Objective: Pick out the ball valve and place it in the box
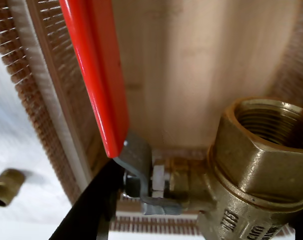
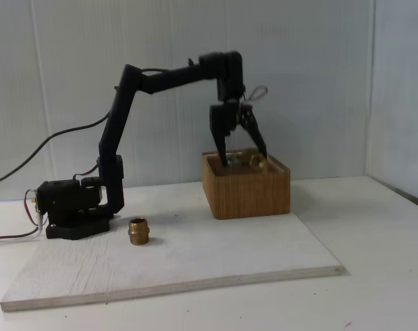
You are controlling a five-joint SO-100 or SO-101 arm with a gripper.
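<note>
Now note: your gripper (image 2: 243, 160) hangs over the box (image 2: 245, 187), fingers spread apart. Ball valve (image 1: 251, 170) is gripped between them, inside the walls, red lever (image 1: 94, 75) held above the floor. Withdrawal should go straight up.

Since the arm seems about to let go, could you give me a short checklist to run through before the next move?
1. Ball valve down inside the box: ok.
2. Gripper fingers spread in the fixed view: ok.
3. Valve resting on the box floor rather than hanging: cannot tell.
4. Red handle inside the box walls: ok.
5. Brass nipple left on the board, outside the box: ok.
</note>
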